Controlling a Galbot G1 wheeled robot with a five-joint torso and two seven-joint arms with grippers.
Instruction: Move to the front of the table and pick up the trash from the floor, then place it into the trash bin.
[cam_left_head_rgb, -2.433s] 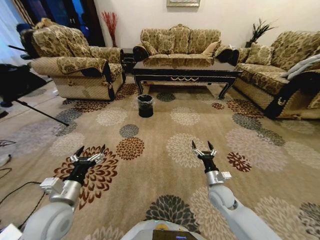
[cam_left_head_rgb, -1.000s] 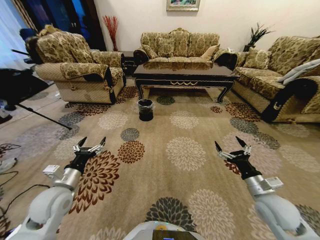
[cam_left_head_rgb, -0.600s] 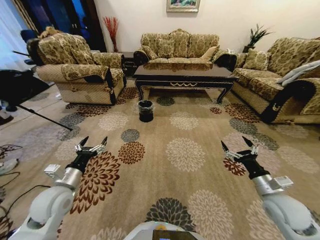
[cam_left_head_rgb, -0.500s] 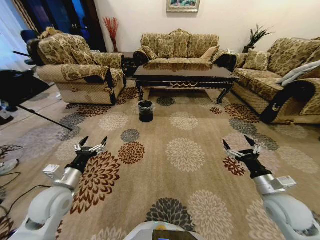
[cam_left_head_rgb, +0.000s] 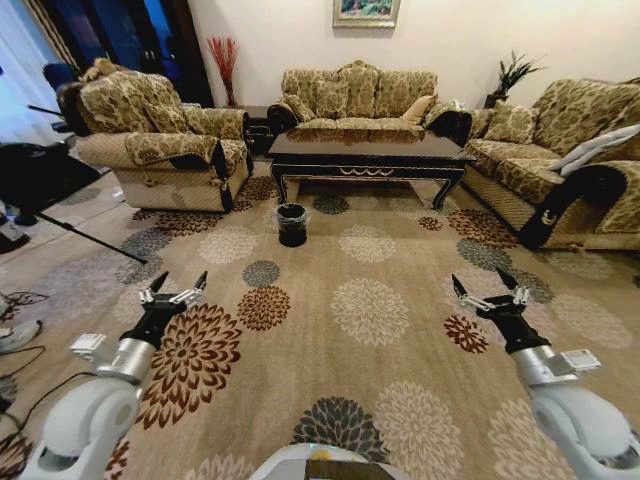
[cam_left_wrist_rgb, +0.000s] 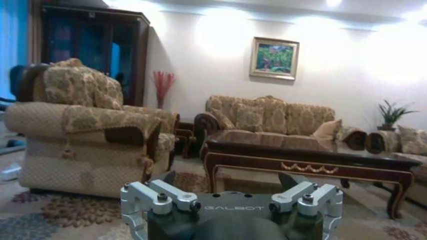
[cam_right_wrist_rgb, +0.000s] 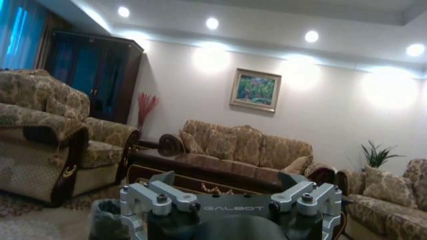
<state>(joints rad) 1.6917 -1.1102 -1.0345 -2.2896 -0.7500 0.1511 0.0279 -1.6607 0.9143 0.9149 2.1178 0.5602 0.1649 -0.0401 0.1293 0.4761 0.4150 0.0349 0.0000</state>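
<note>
A small black trash bin (cam_left_head_rgb: 291, 224), lined with a crinkled black bag, stands on the patterned floor (cam_left_head_rgb: 370, 300) just in front of the left end of the long dark table (cam_left_head_rgb: 366, 152), close to its near left leg. In the right wrist view, part of the bin (cam_right_wrist_rgb: 105, 220) appears low beside that arm's gripper body. The table, with gold scroll ornament on its front rail, sits in the middle of the seating group, its glossy top also seen in the left wrist view (cam_left_wrist_rgb: 313, 152). No trash can be made out on the carpet from this distance. The robot is well back from the table, with a wide stretch of flowered carpet between it and the bin. Its left gripper (cam_left_head_rgb: 172, 289) is held out high over a brown flower medallion on the left, fingers spread wide and holding nothing. The right gripper (cam_left_head_rgb: 488, 291) is held out likewise on the right, over the carpet near a dark red medallion, its fingers also wide apart and empty. A patterned sofa (cam_left_head_rgb: 357, 95) stands behind the table, an armchair (cam_left_head_rgb: 160, 135) to its left and a second sofa (cam_left_head_rgb: 560, 155) to its right. A framed picture (cam_left_head_rgb: 365, 11) hangs on the wall above.
</note>
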